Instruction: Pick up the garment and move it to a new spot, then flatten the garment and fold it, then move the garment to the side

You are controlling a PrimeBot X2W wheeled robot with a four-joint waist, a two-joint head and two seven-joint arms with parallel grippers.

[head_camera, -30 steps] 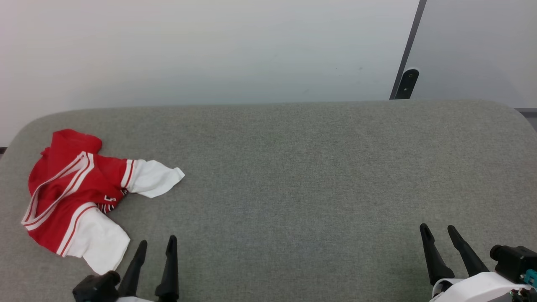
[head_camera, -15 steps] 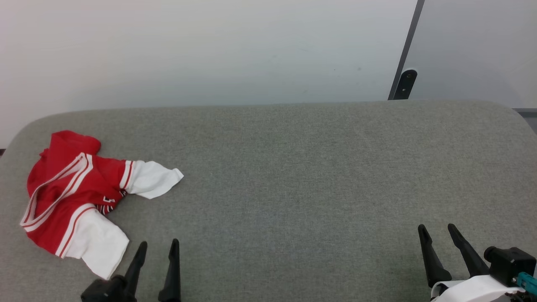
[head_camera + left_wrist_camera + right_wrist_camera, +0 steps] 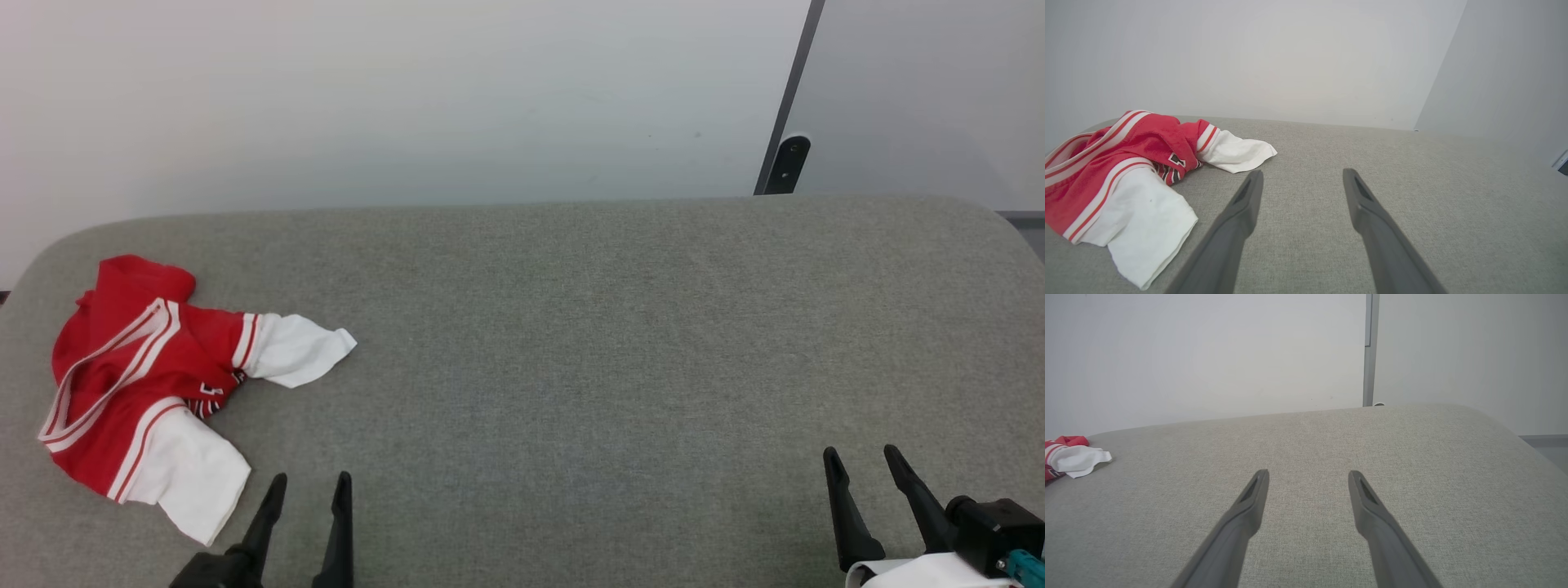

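The garment [image 3: 139, 384] is lying crumpled at the far left of the padded surface [image 3: 571, 327], which is wearing a grey, finely woven cover and curving down at its rounded corners. The shirt's red body is bunching into soft folds. A white-and-red striped neck band is looping across it, and 2 white short sleeves are spreading out limp, 1 toward the middle of the surface and 1 toward the near edge. A scrap of black-and-white lettering is peeking out between the folds. Behind, a smooth pale wall [image 3: 408, 98] is rising, with 1 dark slanted strip [image 3: 796, 82] crossing it.

The left gripper [image 3: 312, 475] is sitting at the near edge, just beside the nearer white sleeve and apart from it. Its 2 long, dark, tapering fingers are pointing away from the robot, spread wide with nothing between them. The right gripper [image 3: 860, 449] is sitting at the lower right, well apart from the garment, its fingers leaning slightly leftward, likewise parted and empty. Neither gripper is touching the cover.
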